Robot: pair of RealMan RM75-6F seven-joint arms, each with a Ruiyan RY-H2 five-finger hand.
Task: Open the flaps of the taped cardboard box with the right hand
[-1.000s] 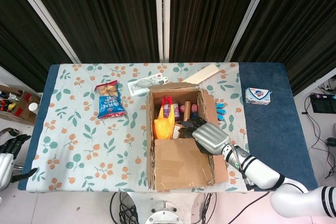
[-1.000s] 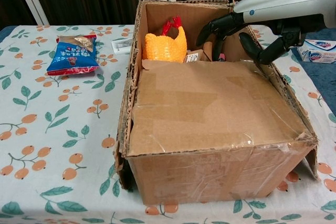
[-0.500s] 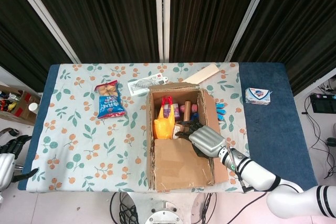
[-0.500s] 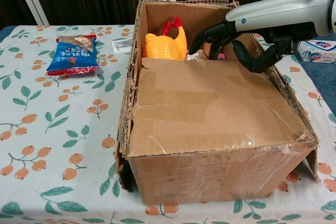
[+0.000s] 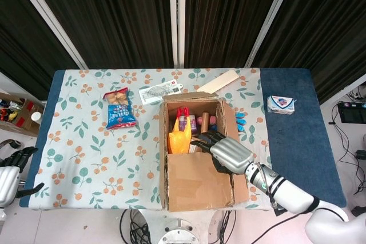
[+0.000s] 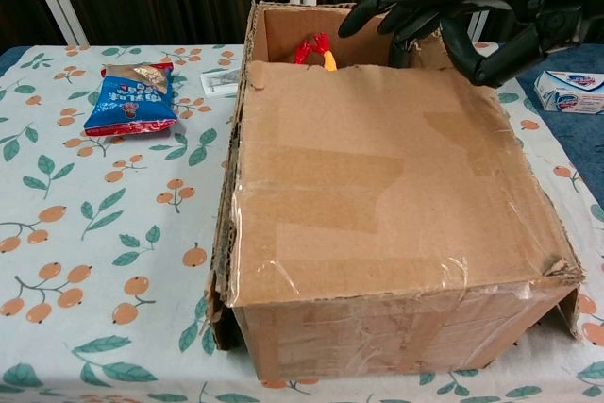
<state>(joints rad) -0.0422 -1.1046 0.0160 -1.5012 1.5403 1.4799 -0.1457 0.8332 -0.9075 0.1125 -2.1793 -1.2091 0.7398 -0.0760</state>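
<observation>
Dark curtains hang behind a flowered worktop (image 5: 86, 141) where the cardboard box (image 6: 377, 233) sits near the front edge. The right robot hand (image 5: 229, 151) grasps the far edge of the near flap (image 5: 197, 178), fingers hooked under. To my eye it should peel steadily up and toward the front, clear of the yellow toy (image 5: 178, 138) inside. The left robot hand (image 5: 12, 161) hangs off the worktop, released.

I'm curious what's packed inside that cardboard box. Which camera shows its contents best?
The head view: it looks straight down into the cardboard box, showing the yellow toy and other items. In the chest view the near flap hides nearly everything; only the toy's red and yellow top shows.
</observation>
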